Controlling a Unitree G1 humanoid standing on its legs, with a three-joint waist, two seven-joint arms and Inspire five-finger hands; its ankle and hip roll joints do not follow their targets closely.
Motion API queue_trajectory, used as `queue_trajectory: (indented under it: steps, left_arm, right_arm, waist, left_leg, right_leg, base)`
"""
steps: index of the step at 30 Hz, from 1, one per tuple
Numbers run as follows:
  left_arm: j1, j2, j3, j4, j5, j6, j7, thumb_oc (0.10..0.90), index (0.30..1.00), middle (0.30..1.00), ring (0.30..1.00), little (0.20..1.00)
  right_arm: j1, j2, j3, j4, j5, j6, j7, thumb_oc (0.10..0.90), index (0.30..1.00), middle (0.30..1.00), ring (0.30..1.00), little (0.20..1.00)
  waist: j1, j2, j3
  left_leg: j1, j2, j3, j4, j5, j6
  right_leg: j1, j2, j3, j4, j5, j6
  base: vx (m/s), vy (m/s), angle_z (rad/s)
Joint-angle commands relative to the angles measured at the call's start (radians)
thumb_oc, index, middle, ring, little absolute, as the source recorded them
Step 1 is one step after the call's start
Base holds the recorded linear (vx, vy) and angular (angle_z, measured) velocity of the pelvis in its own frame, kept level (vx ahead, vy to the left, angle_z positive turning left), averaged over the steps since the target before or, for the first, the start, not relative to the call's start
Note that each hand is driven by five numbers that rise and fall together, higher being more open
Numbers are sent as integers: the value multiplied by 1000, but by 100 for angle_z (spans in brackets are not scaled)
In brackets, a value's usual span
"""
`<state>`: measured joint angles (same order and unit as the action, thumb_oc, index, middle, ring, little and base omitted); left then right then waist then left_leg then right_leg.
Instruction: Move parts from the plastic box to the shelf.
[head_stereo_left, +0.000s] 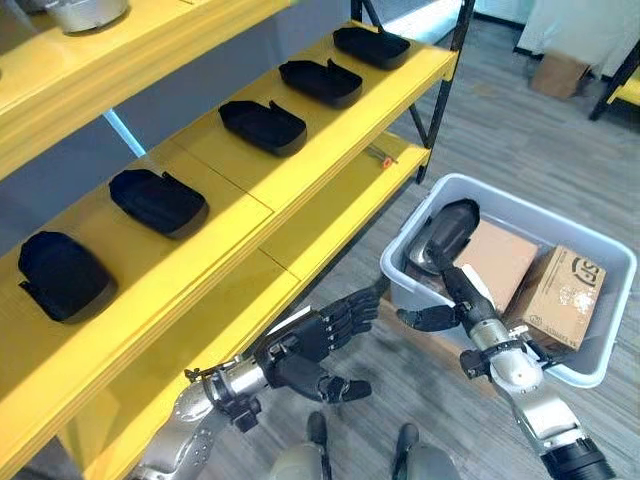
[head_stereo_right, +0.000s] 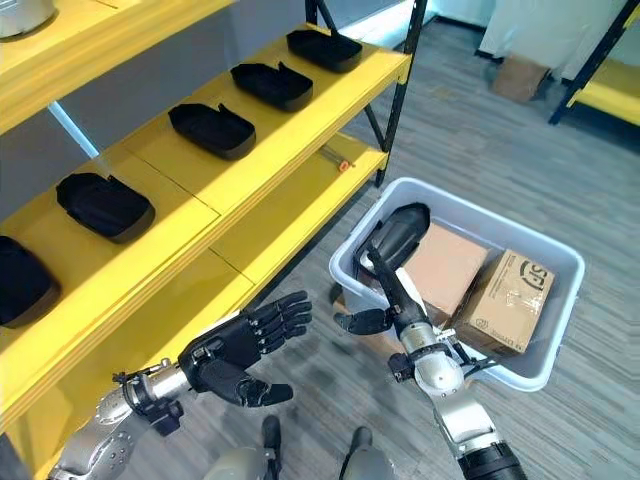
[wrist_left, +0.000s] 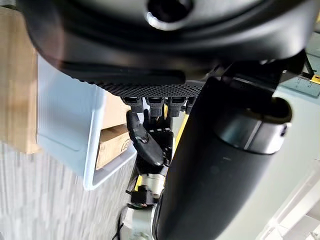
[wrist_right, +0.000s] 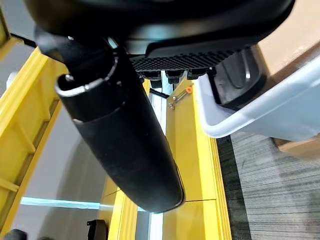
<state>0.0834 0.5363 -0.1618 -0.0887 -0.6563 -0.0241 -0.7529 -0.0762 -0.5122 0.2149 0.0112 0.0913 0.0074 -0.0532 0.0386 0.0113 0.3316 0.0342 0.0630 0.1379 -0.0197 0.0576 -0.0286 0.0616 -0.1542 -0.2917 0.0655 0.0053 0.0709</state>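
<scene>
A grey plastic box (head_stereo_left: 520, 205) stands on a cardboard carton to the right of the yellow shelf (head_stereo_left: 330, 215). In its near-left corner a black moulded part (head_stereo_left: 450, 228) leans upright against the wall. My right hand (head_stereo_left: 462, 290) reaches into the box with straight fingers lying along this part and the thumb spread to the side; it is open. The right wrist view shows the same part (wrist_right: 237, 80) just past the fingers, behind the box rim (wrist_right: 260, 117). My left hand (head_stereo_left: 310, 345) hovers open and empty below the shelf's front edge, left of the box.
Several black parts, such as one (head_stereo_left: 262, 125), lie in a row on the middle shelf board. Two cardboard cartons (head_stereo_left: 565, 295) fill the rest of the box. A black shelf post (head_stereo_left: 445, 90) stands behind the box. A carton (head_stereo_left: 560, 72) sits on the floor far back.
</scene>
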Motion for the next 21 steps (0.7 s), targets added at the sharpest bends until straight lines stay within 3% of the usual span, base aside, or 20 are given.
queue_trajectory:
  steps: [1, 3, 13, 15, 19, 21]
  left_arm:
    - [-47, -14, -19, -94, -52, -111, -55, 900, 1000, 1000, 1000, 1000]
    - [-54, -2, -32, -84, -32, -134, -93, 900, 1000, 1000, 1000, 1000]
    - [-42, 2, -27, -91, -32, -129, -69, 900, 1000, 1000, 1000, 1000]
    - [-29, 6, -26, -92, -27, -133, -72, 900, 1000, 1000, 1000, 1000]
    - [-4, 34, -19, -81, -34, -144, -58, 900, 1000, 1000, 1000, 1000]
    - [4, 50, -11, -71, -52, -152, -67, 900, 1000, 1000, 1000, 1000]
  right_arm:
    - [-94, -32, -19, -82, -27, -111, 7, 900, 1000, 1000, 1000, 1000]
    - [-118, -28, -5, -53, -29, -123, 21, 900, 1000, 1000, 1000, 1000]
    - [-144, -28, 5, -46, -55, -86, 35, 900, 1000, 1000, 1000, 1000]
    - [-155, -32, 1, -45, -52, -112, 28, 900, 1000, 1000, 1000, 1000]
    - [-190, -65, -51, -40, -87, -143, 25, 900, 1000, 1000, 1000, 1000]
    - [-189, -86, -73, -33, -87, -134, 23, 900, 1000, 1000, 1000, 1000]
  waist:
    - [15, 15, -105]
    - [20, 1, -109]
    - [30, -10, -121]
    - [31, -9, -126]
    - [34, -17, -115]
    - [37, -29, -108]
  left_leg:
    - [-75, 45, 83, -34, 65, -25]
    - [-76, 44, 99, -21, 49, -23]
    - [-35, 40, 116, -12, 10, -15]
    - [-20, 38, 129, -10, -3, -8]
    - [-23, 32, 150, 46, -53, 26]
    - [-23, 14, 154, 59, -73, 53]
  right_leg:
    - [12, 54, 40, 75, -83, -7]
    - [14, 61, 32, 68, -85, -8]
    - [28, 38, 1, 36, -68, 1]
    - [26, 29, -7, 42, -67, 6]
    - [1, 22, -23, 185, -130, 4]
    - [-28, 12, -27, 311, -112, 25]
  base:
    - [79, 25, 6]
    - [102, 32, -2]
    - [83, 66, -4]
    - [81, 188, -7]
    - [47, 305, -17]
    - [43, 265, -7]
